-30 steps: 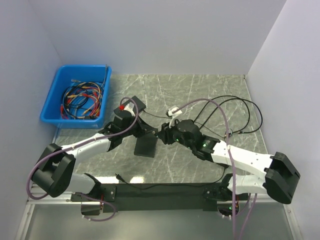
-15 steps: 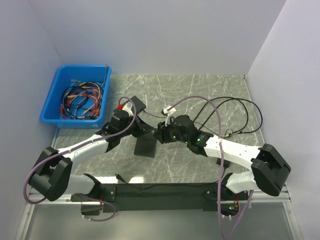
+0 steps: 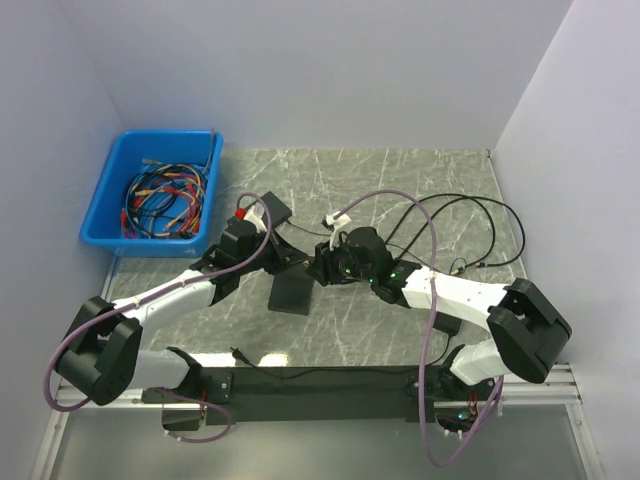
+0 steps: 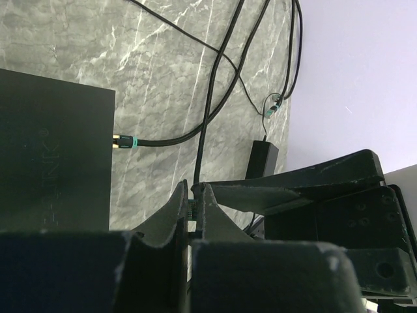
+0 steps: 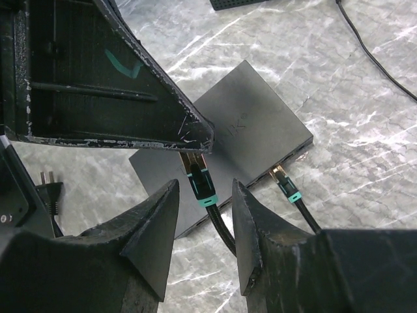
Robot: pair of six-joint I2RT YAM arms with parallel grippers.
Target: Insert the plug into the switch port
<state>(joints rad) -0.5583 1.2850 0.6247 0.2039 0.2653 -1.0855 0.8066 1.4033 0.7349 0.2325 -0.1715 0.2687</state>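
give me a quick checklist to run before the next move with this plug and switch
1. Left tool grip on the plug: ok, shut on it.
2. Right tool ready to take the plug: ok, open, one finger on either side of it with gaps showing.
3. Plug in the switch: not ok, it is held above the switch and not inserted.
4. Free port lined up with the plug tip: cannot tell, the port face is not in view.
5. Second plug at the switch's edge: ok, it looks seated and lies off to one side of the held plug.
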